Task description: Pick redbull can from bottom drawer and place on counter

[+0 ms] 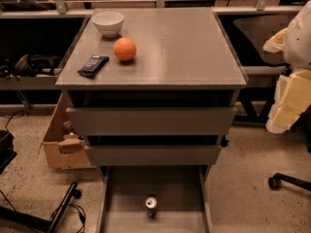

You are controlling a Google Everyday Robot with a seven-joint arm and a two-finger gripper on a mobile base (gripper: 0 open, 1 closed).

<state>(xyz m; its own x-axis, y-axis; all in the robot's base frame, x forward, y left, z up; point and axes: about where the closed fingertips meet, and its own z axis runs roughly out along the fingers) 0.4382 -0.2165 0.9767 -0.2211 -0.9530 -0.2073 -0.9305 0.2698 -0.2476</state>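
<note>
The redbull can (151,206) stands upright on the floor of the open bottom drawer (121,198), near its front middle, silver top with pull tab facing up. The counter (184,47) is the grey top of the cabinet above the drawers. My gripper (283,111), pale cream below a white arm, hangs at the right edge of the view, beside the cabinet and higher than the counter. It is well away from the can and holds nothing that I can see.
On the counter's left part sit a white bowl (108,23), an orange ball (125,49) and a dark blue snack wrapper (93,65). The two upper drawers (150,121) stick out slightly. A cardboard box (63,147) and cables lie on the floor at the left. A chair base (286,180) is at the right.
</note>
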